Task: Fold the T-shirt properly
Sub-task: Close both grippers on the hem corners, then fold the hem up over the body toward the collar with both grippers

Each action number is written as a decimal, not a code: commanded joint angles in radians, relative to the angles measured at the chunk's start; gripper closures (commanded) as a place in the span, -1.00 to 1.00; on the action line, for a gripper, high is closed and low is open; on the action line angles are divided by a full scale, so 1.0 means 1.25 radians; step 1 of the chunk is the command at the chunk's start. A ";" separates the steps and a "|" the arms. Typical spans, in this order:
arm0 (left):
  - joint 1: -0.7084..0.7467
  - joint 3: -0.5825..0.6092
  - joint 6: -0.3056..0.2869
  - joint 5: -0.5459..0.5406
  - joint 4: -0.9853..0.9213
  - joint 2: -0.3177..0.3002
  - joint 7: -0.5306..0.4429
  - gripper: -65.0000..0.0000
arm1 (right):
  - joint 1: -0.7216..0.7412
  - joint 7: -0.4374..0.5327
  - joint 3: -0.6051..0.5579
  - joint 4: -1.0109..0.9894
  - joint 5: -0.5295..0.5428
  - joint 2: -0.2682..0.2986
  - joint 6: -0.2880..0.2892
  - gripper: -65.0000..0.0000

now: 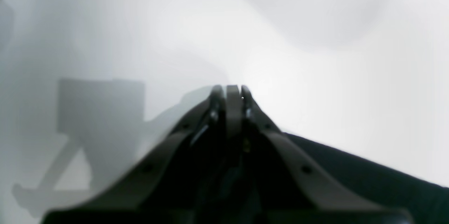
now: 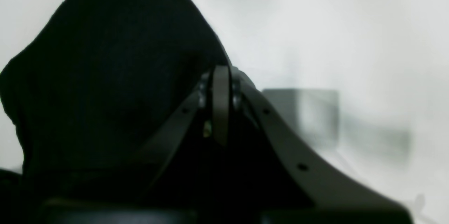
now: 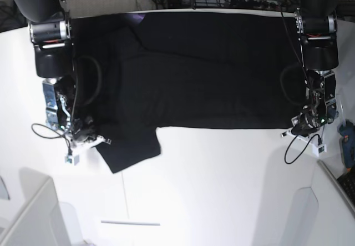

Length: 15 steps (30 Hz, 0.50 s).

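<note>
The T-shirt [image 3: 199, 68] lies spread plain-side up across the far half of the table [image 3: 222, 190], one sleeve trailing nearer; folding seems barely begun. The left gripper [image 3: 304, 128] and right gripper [image 3: 95, 139] are both pinched on its near edge.

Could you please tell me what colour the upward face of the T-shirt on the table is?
Plain black: the large black cloth T-shirt shows no print, clearest in the base view.
</note>
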 commanded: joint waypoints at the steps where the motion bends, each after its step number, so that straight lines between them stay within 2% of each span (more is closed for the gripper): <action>1: 0.001 0.000 -0.007 -0.007 0.028 -0.003 0.035 1.00 | 0.018 0.000 0.002 0.008 -0.002 0.009 0.001 1.00; 11: 0.049 -0.020 -0.009 -0.009 0.168 -0.003 0.060 1.00 | -0.053 -0.004 0.004 0.204 -0.004 0.012 -0.003 1.00; 12: 0.056 -0.043 -0.019 -0.009 0.186 0.000 0.069 1.00 | -0.061 -0.004 0.004 0.215 -0.004 0.014 -0.003 1.00; 15: 0.090 -0.121 -0.090 -0.008 0.250 0.001 0.106 1.00 | -0.086 -0.004 0.045 0.241 -0.004 0.015 -0.003 1.00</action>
